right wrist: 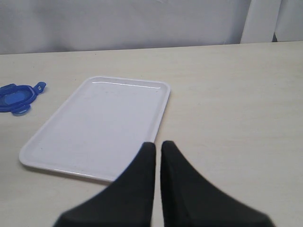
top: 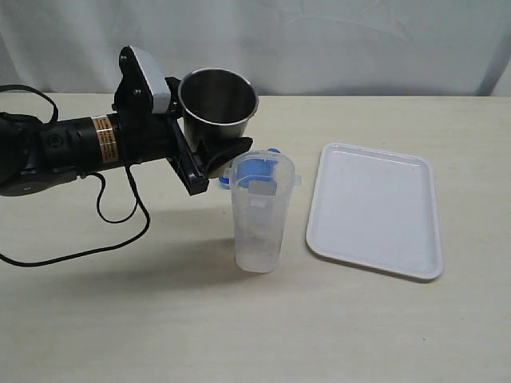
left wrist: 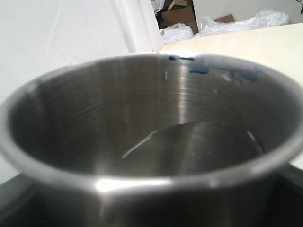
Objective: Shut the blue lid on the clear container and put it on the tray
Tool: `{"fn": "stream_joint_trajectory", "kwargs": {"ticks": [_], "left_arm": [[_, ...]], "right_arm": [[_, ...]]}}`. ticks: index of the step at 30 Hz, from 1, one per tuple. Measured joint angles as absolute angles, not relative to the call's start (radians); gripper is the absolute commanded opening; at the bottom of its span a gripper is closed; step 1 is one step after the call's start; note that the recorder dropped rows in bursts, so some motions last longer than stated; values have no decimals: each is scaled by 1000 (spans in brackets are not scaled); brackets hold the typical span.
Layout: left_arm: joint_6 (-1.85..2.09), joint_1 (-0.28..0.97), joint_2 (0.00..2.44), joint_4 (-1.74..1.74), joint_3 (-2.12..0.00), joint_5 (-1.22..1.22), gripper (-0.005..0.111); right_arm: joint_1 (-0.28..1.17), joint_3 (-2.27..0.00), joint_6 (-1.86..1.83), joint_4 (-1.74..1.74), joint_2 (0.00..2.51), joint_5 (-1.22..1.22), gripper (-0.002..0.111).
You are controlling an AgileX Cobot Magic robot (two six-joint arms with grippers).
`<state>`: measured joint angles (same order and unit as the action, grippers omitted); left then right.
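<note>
The clear container (top: 259, 219) stands upright and uncovered on the table, left of the white tray (top: 375, 209). The blue lid (top: 258, 167) lies flat on the table just behind it, seen mostly through its wall; the right wrist view shows the blue lid (right wrist: 16, 97) beside the tray (right wrist: 94, 125). My left gripper (top: 215, 153) is shut on a steel cup (top: 217, 100), held in the air up and to the left of the container's rim. That cup (left wrist: 151, 142) fills the left wrist view. My right gripper (right wrist: 157, 144) is shut and empty in the air, away from the tray.
A white curtain hangs behind the table's far edge. A black cable (top: 120, 215) loops on the table under my left arm. Boxes and plastic bags (left wrist: 189, 19) lie beyond the table in the left wrist view.
</note>
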<state>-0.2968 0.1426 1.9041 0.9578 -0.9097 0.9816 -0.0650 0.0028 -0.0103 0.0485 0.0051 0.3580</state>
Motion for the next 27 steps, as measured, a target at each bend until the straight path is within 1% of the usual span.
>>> {"fn": "stream_joint_trajectory", "kwargs": {"ticks": [7,21,27], "left_arm": [[-188,143,1904,906,-910,927,0],[-113,143,1904,908,-910,941,0],[-20,143,1904,910,-910,952,0]], "right_arm": [[-65,3,-10,49,5,358,4],[-65,3,-10,49,5,358,4],[-65,3,-10,49,5,358,4]]}}
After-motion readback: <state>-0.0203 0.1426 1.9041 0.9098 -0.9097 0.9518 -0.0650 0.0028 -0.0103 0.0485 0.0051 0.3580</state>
